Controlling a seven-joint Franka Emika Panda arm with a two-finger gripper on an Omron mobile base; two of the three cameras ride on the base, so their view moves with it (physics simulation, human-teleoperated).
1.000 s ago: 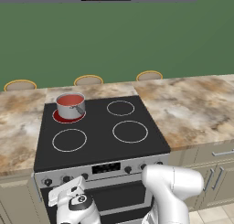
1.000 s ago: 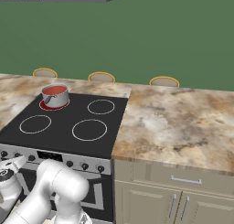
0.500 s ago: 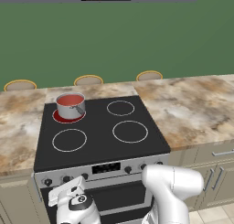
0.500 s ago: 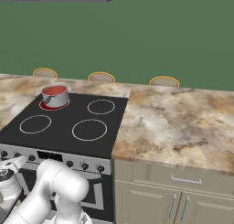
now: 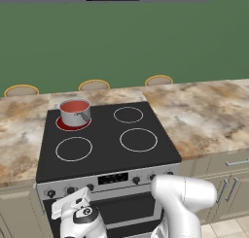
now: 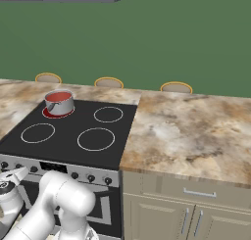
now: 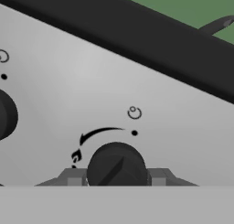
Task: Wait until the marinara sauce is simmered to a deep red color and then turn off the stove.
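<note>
Nothing has moved since the earlier frames. The pincer [image 7: 116,176] stays clamped on a round black knob [image 7: 116,167] of the black glass stove [image 5: 107,140], at the bottom centre of the hand view. The orange-red marinara sauce [image 5: 74,106] sits in a shiny steel saucepan [image 5: 75,112], upper left of the cooktop. Turning too early could leave the sauce pale.

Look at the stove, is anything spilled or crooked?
Nothing stands out. The saucepan sits upright on the glowing red back-left burner, with the red sauce inside and none on the black stove top. The claw is closed around a front knob.
</note>
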